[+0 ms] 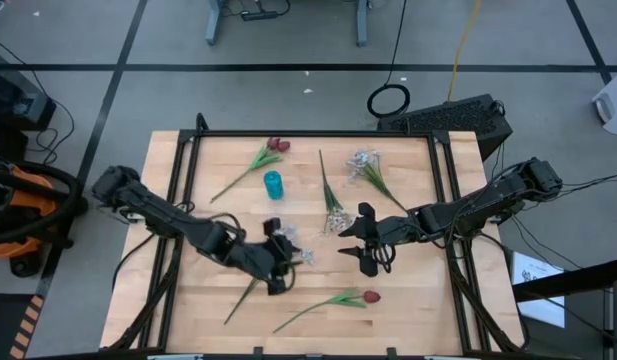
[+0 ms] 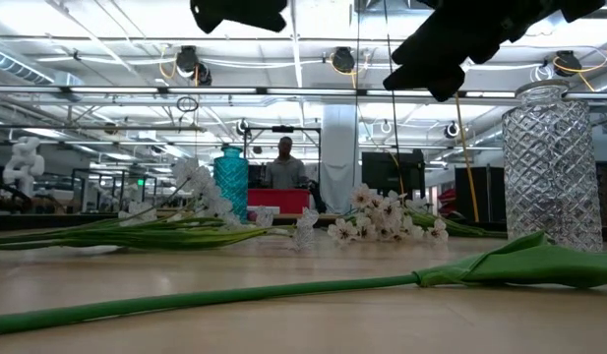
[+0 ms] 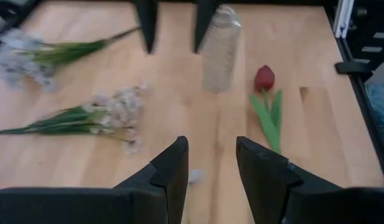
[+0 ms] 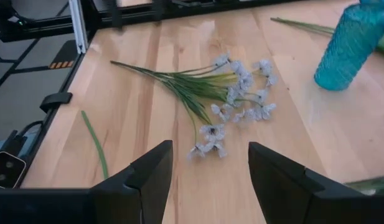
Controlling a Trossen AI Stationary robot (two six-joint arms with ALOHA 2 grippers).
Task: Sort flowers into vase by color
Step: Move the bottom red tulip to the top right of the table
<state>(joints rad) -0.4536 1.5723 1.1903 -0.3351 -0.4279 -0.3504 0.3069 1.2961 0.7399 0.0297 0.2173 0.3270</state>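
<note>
Pale wood tabletop (image 1: 408,290) carries the flowers scattered flat, none yet in a vase – the sorting looks barely begun. One red tulip (image 1: 371,297) lies near the front edge, another (image 1: 279,146) at the back beside the teal vase (image 1: 274,184). White sprays lie at centre (image 1: 334,218) and back right (image 1: 365,160). The clear glass vase (image 3: 220,46) stands under the right arm. Left gripper (image 1: 279,268) hovers high over the table's middle, fingers apart and holding nothing. Right gripper (image 1: 366,240), likewise spread and empty, hangs just beside the central spray – probably lining up a pick
</note>
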